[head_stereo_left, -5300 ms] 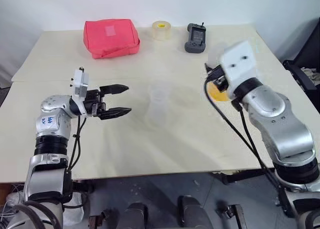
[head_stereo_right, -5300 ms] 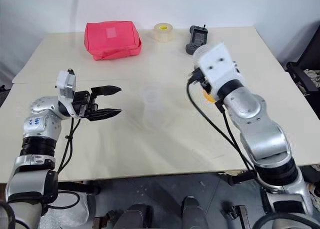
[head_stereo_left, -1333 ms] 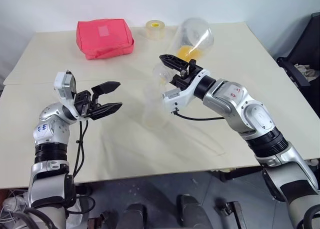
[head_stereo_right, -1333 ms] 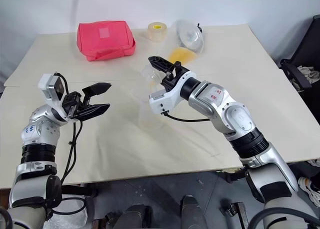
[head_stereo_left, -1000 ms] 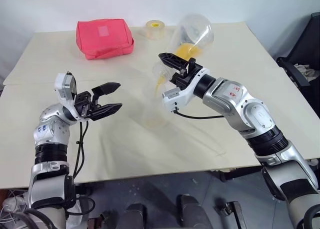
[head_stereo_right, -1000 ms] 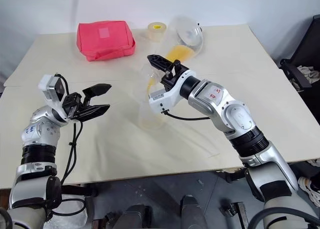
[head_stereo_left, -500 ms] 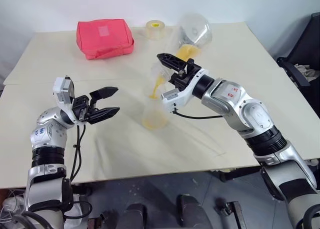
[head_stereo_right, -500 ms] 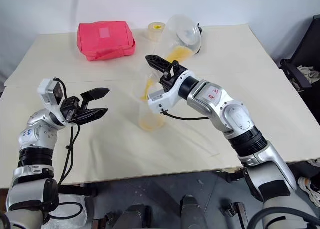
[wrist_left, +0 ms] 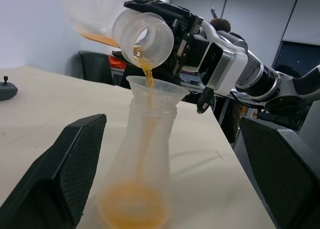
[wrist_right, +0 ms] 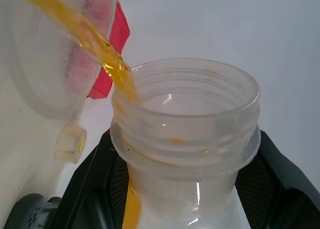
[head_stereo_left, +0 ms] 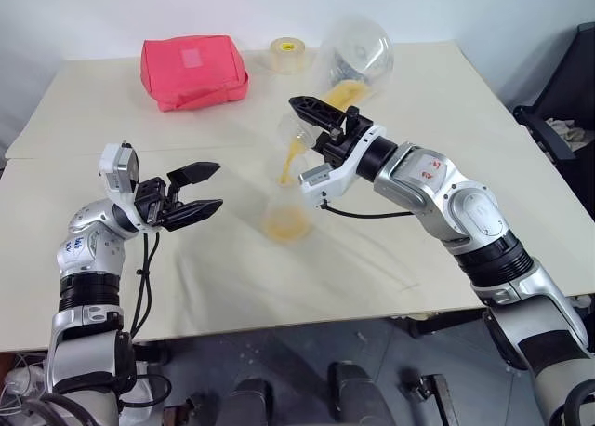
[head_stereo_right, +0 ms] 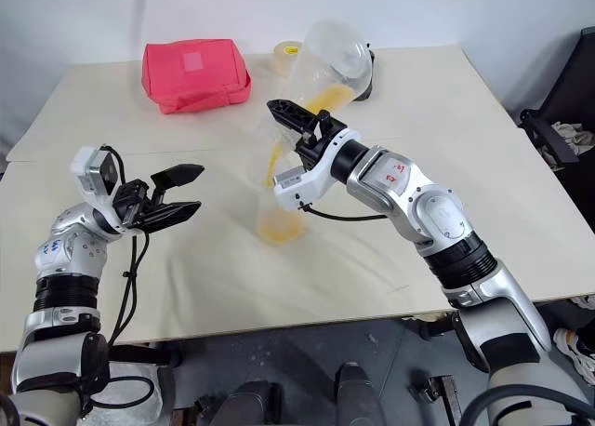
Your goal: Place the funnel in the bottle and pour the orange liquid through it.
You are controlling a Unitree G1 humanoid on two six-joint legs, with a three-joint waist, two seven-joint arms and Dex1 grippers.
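Midway through the pour, the orange liquid (wrist_left: pixel 146 74) is seen streaming from a tilted, wide-mouthed jar (head_stereo_left: pixel 351 59), clamped at its neck by the right tool (head_stereo_left: pixel 321 128), into the funnel (wrist_left: pixel 156 90) seated in the bottle (head_stereo_left: pixel 286 212) at mid-table (head_stereo_left: pixel 372 240). A shallow orange pool is gathered in the bottle's base. The left tool (head_stereo_left: pixel 197 190) is held beside the bottle, fingers apart and empty. Next, the tilt would need steadying until the jar is drained.
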